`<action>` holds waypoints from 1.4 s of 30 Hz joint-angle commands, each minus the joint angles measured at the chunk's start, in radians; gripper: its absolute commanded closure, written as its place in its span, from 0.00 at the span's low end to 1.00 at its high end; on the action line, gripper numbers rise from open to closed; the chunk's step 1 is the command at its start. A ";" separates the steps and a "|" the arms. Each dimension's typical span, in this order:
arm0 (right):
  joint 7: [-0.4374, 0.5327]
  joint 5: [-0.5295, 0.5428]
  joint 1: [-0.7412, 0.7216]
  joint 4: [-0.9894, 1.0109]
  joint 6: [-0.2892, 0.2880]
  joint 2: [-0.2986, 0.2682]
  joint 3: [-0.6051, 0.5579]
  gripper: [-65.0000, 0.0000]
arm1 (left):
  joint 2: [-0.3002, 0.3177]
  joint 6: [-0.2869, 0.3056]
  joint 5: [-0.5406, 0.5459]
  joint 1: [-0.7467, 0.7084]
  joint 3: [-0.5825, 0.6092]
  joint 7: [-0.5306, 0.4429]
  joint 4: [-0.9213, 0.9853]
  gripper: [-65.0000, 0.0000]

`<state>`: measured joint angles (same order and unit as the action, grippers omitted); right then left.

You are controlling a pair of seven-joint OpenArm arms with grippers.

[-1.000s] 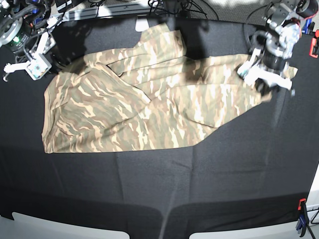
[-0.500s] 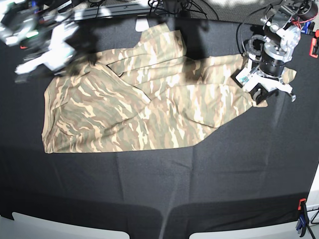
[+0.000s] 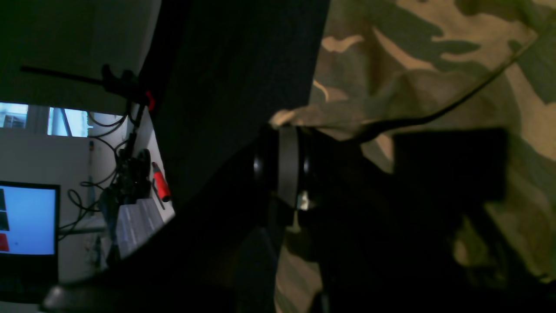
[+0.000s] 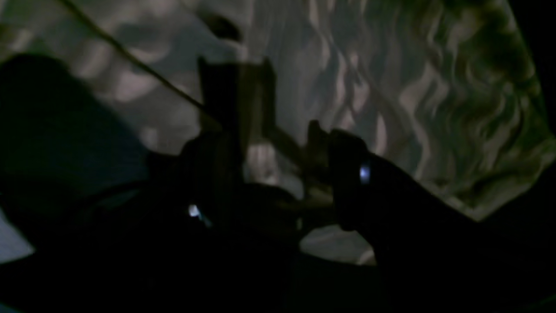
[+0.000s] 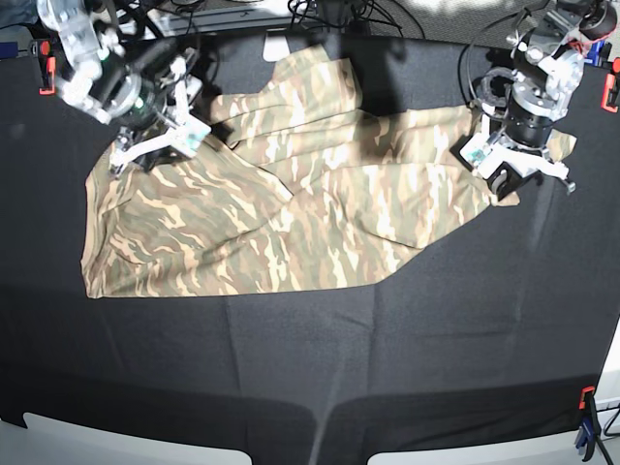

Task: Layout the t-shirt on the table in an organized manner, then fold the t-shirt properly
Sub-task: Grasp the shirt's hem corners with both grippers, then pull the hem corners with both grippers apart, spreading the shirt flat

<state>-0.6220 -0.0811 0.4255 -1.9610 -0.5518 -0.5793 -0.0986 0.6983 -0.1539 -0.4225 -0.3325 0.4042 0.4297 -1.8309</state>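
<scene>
The camouflage t-shirt (image 5: 291, 213) lies crumpled and partly spread across the back half of the black table (image 5: 387, 368). My left gripper (image 5: 504, 179) is at the shirt's right edge. In the left wrist view it (image 3: 284, 128) is shut on a raised ridge of the t-shirt (image 3: 434, 52), beside bare table (image 3: 243, 65). My right gripper (image 5: 155, 147) hovers over the shirt's upper left part. In the right wrist view its jaws (image 4: 282, 143) stand open, with the t-shirt (image 4: 434, 87) below and nothing between them.
Red clamps (image 5: 610, 92) (image 5: 44, 73) grip the table's back corners, and another clamp (image 5: 584, 426) sits at the front right. Cables and gear line the back edge (image 5: 320, 15). A lit monitor (image 3: 26, 217) stands beyond the table.
My right arm came down over the shirt's upper left, and its jaws widened. My left gripper stayed at the shirt's right edge.
</scene>
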 commanded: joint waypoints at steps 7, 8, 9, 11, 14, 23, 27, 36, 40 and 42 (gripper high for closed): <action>0.009 0.002 -0.015 -0.002 0.008 -0.013 0.000 0.49 | 0.014 -0.019 -0.013 0.005 -0.007 -0.012 -0.019 1.00; 0.009 0.002 -0.015 -0.002 0.008 -0.013 0.000 0.52 | 0.014 -0.019 -0.013 0.005 -0.007 -0.012 -0.019 1.00; 0.008 0.002 -0.015 -0.002 0.008 -0.013 0.000 0.57 | 0.014 -0.019 -0.013 0.005 -0.007 -0.012 -0.019 1.00; 0.009 0.002 -0.014 -0.002 0.008 -0.013 0.000 0.70 | 0.014 -0.019 -0.013 0.005 -0.007 -0.012 -0.019 1.00; 0.009 0.006 -0.014 -0.002 0.008 -0.013 0.000 0.83 | 0.014 -0.019 -0.013 0.005 -0.007 -0.012 -0.019 1.00; 0.013 0.005 -0.015 -0.002 0.008 -0.013 0.000 0.97 | 0.014 -0.019 -0.013 0.005 -0.007 -0.012 -0.019 1.00; 0.013 0.005 -0.016 -0.003 0.009 -0.013 0.000 1.00 | 0.014 -0.019 -0.013 0.005 -0.007 -0.013 -0.019 1.00; 0.011 0.002 -0.069 -0.003 0.065 -0.013 0.000 1.00 | 0.014 -0.019 -0.014 0.006 -0.007 -0.024 -0.019 1.00; -0.001 0.006 -0.163 -0.003 0.141 -0.013 0.000 1.00 | 0.014 -0.019 -0.013 0.006 -0.007 -0.065 -0.019 1.00; -0.023 0.006 -0.203 -0.003 0.142 -0.013 0.000 1.00 | 0.014 -0.019 -0.013 0.006 -0.007 -0.065 -0.019 1.00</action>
<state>-0.6579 -0.0761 0.2314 -1.9476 -0.4198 -0.5789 -0.1043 0.6987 -0.1543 -0.4232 -0.3321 0.4042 0.3843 -1.8309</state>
